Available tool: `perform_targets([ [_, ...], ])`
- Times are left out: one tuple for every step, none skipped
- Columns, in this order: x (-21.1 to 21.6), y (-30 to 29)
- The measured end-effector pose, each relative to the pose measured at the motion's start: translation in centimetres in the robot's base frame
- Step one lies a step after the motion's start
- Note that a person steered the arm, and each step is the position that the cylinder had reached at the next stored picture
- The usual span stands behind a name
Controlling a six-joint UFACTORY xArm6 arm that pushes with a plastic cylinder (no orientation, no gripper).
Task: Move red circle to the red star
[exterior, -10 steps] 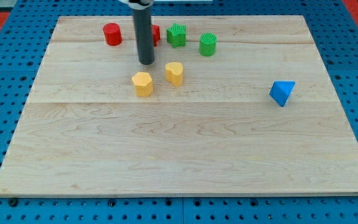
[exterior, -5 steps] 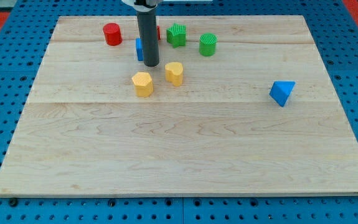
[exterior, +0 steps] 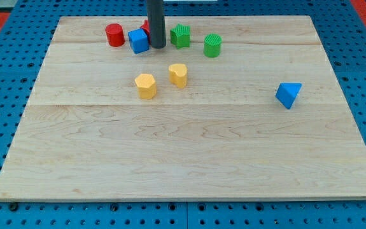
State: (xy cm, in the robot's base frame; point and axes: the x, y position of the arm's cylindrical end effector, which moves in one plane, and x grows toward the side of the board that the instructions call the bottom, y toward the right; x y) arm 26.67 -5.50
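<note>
The red circle [exterior: 114,35] stands near the board's top left. The red star [exterior: 146,26] is mostly hidden behind the rod and a blue cube [exterior: 139,41]; only a sliver shows. The blue cube lies between the red circle and my tip [exterior: 158,46]. My tip sits just right of the blue cube, in front of the red star, about 70 px right of the red circle.
A green star [exterior: 181,35] and a green cylinder [exterior: 212,45] lie right of the rod. Two yellow blocks [exterior: 146,85] [exterior: 178,74] sit below it. A blue triangular block [exterior: 288,95] is at the right. The wooden board [exterior: 189,152] rests on a blue pegboard.
The rod has moved toward the view's top and slightly right. The blue cube, hidden behind it before, now shows to its left, nearer the red circle.
</note>
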Motion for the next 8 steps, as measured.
perform_targets([
  [-1.4, -3.8],
  [3.0, -5.8],
  [5.1, -5.9],
  [6.6, -5.9],
  [6.9, -6.3],
  [7.5, -8.3],
  [7.5, -9.4],
  [4.0, -9.2],
])
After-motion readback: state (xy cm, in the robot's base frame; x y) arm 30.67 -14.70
